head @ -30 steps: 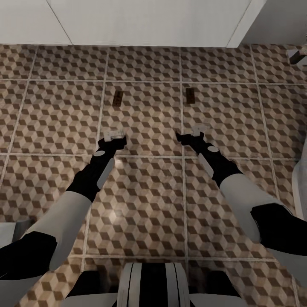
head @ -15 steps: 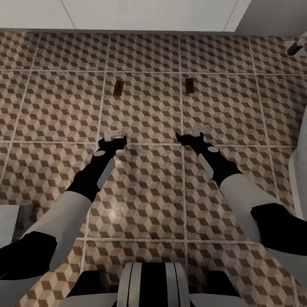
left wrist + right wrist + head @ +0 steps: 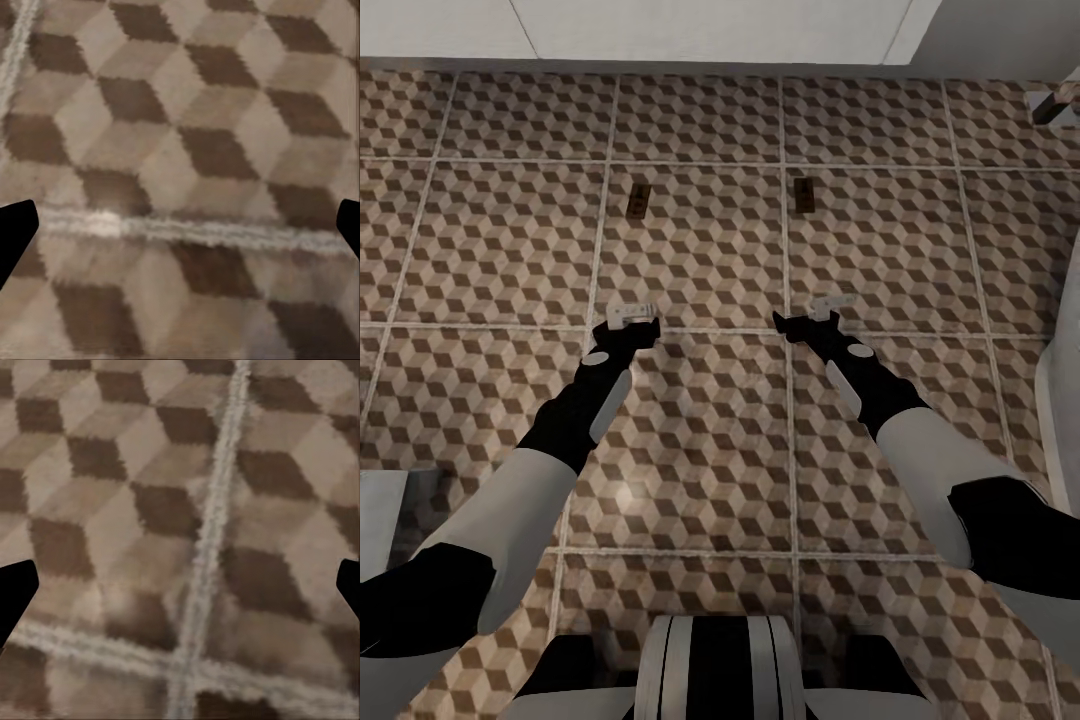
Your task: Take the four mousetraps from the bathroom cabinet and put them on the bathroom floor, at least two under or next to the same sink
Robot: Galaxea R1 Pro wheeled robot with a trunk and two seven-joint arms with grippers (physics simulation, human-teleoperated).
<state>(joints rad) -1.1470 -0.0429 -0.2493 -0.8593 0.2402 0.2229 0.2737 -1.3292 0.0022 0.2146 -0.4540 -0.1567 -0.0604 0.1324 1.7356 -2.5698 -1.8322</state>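
Nearest the camera, both arms are reaching forward and down over the bathroom floor (image 3: 700, 440), forearms angling slightly inward. The left gripper (image 3: 632, 313) is hovering over a grout line, its fingers spread wide and holding nothing. The right gripper (image 3: 830, 303) is likewise hanging just above a tile seam, jaws wide apart and empty; in the right wrist view its dark fingertips (image 3: 15, 592) are sitting at the frame's edges with only tile between them. Farther out, two mousetraps are lying flat on the tiles, well apart: the left mousetrap (image 3: 638, 199) and the right mousetrap (image 3: 801, 195), each with its long axis pointing away from the robot toward the white vanity base (image 3: 690, 25) beyond.
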